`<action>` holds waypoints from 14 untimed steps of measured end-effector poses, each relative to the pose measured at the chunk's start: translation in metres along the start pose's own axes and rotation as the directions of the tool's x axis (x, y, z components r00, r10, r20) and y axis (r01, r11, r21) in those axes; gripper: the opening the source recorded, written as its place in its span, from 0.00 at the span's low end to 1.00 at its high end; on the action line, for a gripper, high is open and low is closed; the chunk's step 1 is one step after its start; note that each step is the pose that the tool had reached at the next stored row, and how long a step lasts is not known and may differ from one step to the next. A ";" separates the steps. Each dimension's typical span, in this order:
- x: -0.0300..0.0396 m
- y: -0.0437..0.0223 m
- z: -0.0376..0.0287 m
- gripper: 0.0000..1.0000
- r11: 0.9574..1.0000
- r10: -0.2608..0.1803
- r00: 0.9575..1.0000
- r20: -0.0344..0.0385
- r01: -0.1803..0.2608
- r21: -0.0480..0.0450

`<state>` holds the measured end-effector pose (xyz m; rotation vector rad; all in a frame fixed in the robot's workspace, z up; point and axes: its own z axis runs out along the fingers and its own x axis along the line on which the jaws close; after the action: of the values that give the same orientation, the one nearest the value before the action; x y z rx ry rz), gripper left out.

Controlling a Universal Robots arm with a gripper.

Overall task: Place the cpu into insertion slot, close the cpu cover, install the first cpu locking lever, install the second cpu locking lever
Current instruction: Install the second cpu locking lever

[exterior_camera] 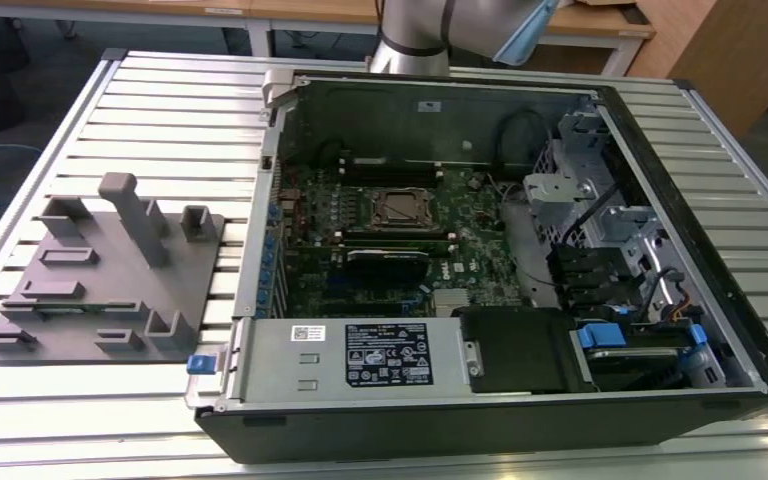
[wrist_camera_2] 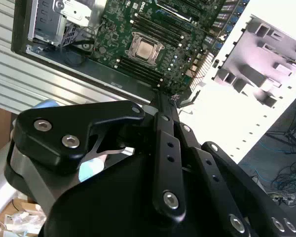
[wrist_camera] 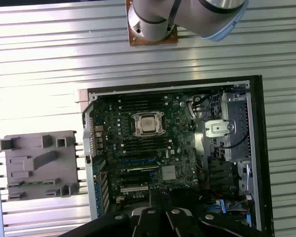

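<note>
I am hovering the gripper (wrist_camera: 159,194) high above the computer case (exterior_camera: 704,250), fingers (wrist_camera: 155,200) together and carrying nothing. The cpu (wrist_camera: 148,124) is sitting in the insertion slot (wrist_camera: 136,126), mid-case. I am judging a straight vertical descent the safest, since the case walls and drive cage (wrist_camera: 234,128) are crowding the sides.
</note>
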<state>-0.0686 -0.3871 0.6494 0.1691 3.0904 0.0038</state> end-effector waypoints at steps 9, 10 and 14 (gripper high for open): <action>0.0001 0.0000 0.0022 0.11 1.000 0.000 1.000 0.000 0.000 -0.002; 0.0001 0.0000 0.0022 0.11 1.000 0.000 1.000 0.000 0.000 -0.002; 0.0001 0.0000 0.0024 0.11 1.000 0.000 1.000 0.000 0.000 -0.002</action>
<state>-0.0686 -0.3871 0.6470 0.1691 3.0902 0.0064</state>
